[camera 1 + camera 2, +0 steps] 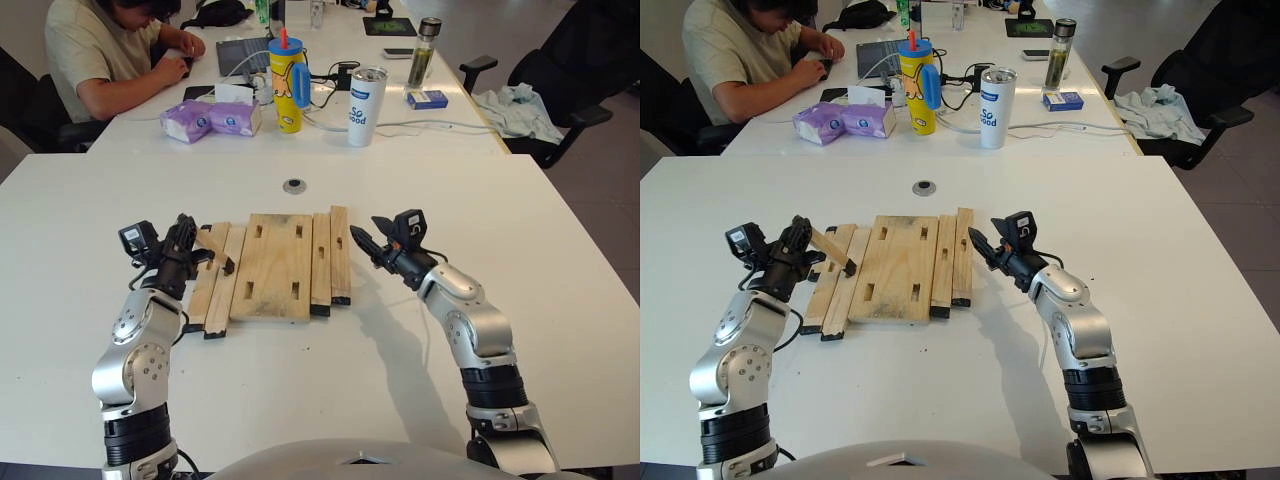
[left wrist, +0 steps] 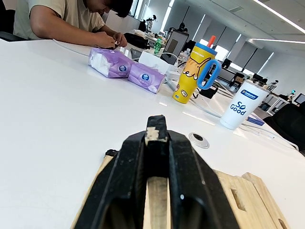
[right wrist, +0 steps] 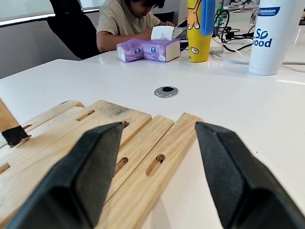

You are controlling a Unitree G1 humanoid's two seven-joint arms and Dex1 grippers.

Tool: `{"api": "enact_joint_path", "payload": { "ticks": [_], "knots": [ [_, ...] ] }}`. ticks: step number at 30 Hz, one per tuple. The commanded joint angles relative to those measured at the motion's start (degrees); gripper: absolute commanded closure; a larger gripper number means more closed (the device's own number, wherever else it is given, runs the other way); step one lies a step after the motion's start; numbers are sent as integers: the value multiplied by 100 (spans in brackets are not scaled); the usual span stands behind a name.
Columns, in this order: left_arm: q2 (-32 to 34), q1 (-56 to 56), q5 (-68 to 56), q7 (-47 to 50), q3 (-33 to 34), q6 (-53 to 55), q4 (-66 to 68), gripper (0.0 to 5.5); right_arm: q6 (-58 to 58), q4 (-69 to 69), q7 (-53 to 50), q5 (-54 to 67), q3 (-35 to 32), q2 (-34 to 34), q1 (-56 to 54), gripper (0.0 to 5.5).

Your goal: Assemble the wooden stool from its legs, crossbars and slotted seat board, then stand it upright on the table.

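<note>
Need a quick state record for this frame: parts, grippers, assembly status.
assembly: not started, parts lie flat on the table
seat board: flat, slots up, in the middle of the parts
right slats: two, flat against the seat board's right edge
left slats: two, flat at the seat board's left
left gripper: shut on a black-tipped wooden piece, held tilted above the left slats
right gripper: open, empty, at the far end of the right slats
</note>
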Motion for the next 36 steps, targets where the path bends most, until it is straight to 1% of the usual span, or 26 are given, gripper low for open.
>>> {"api": "enact_joint_path", "payload": {
  "ticks": [1, 6, 10, 13, 15, 18, 23, 31, 36],
  "knots": [
    [53, -55, 16, 62, 99, 85, -20, 506, 57, -87, -41, -3, 16, 28, 85, 268],
    [26, 13, 24, 84, 30, 212, -118, 506, 78, -154, -86, -14, 48, 50, 154, 268],
    [53, 163, 262, 51, -126, 225, 27, 506, 107, -177, -98, -7, 48, 50, 136, 268],
    [192, 262, 635, -55, -367, 128, 149, 506, 127, -200, -110, -12, 59, 46, 137, 268],
    [334, 353, 1027, -152, -663, -34, 184, 506, 145, -226, -113, -22, 84, 45, 145, 268],
    [380, 366, 1449, -232, -975, -338, 317, 506, 184, -258, -105, -37, 130, 36, 141, 268],
    [222, 406, 1673, -303, -1056, -737, 727, 506, 195, -254, -53, -87, 226, 11, 109, 268],
    [82, 1336, 1909, -510, -1340, -1337, 593, 506, 171, -273, -22, -152, 312, -56, 116, 268],
    [73, 1160, 1963, -505, -1411, -1326, 580, 506, 178, -268, -37, -149, 335, -33, 123, 268]
  ]
}}
